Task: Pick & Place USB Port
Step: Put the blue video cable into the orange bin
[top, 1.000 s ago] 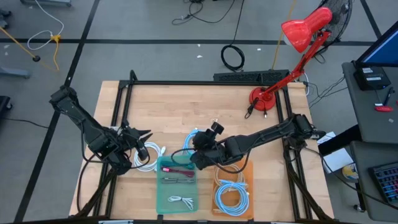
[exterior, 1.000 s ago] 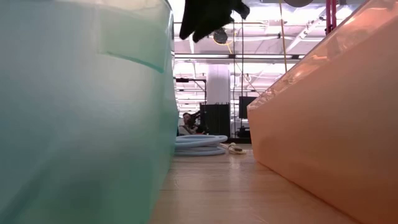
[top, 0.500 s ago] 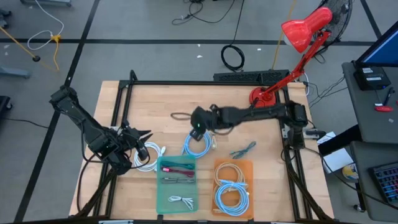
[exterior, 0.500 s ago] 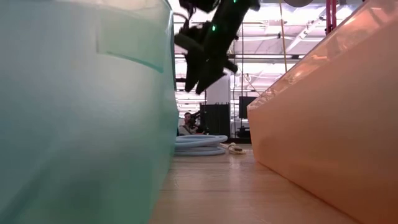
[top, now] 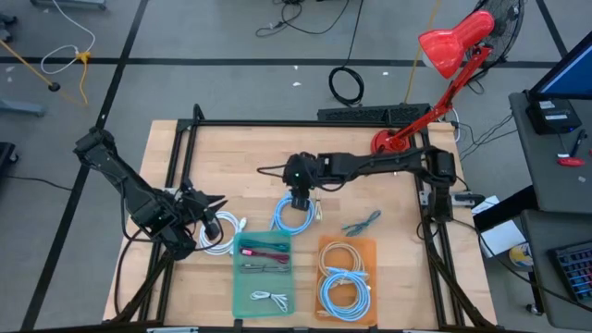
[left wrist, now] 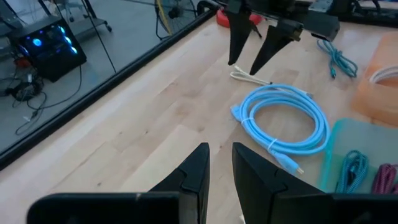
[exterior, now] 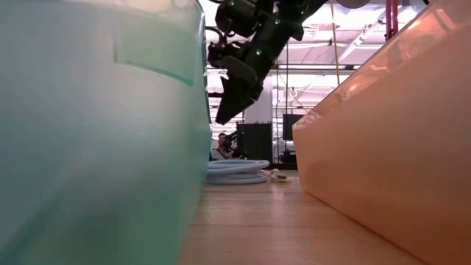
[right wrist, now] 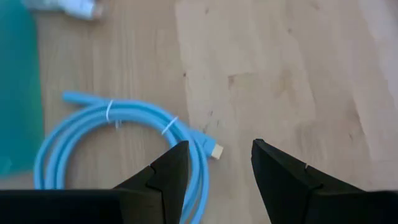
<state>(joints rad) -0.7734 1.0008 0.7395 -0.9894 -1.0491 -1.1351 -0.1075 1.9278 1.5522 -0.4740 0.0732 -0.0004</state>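
Two dark arms work over one wooden bench. Right hand: reached out over the bench's middle, poised above the light blue coiled cable, fingers spread apart with nothing between them; its wrist view looks down past the two fingers at that coil and its plug end lying on bare wood, and from the left wrist view the same hand hangs fingertips-down just clear of the coil. Left hand: waiting near the bench's left edge, beside a white coiled cable, its fingers set only a narrow gap apart and holding nothing. Green tray: at the front of the bench, holding a red cable, a dark item too small to tell, and a small white cable. Orange tray: just to the right of the green one, holding a cream coil and a light blue coil. Teal loose cable: lying on bare wood between the blue coil and the orange tray. Thin dark cable: the right arm's own, looping out left of the right hand. Red desk lamp: standing at the far right corner. In the low view the right hand shows between the green tray wall and the orange tray wall, above the coil.
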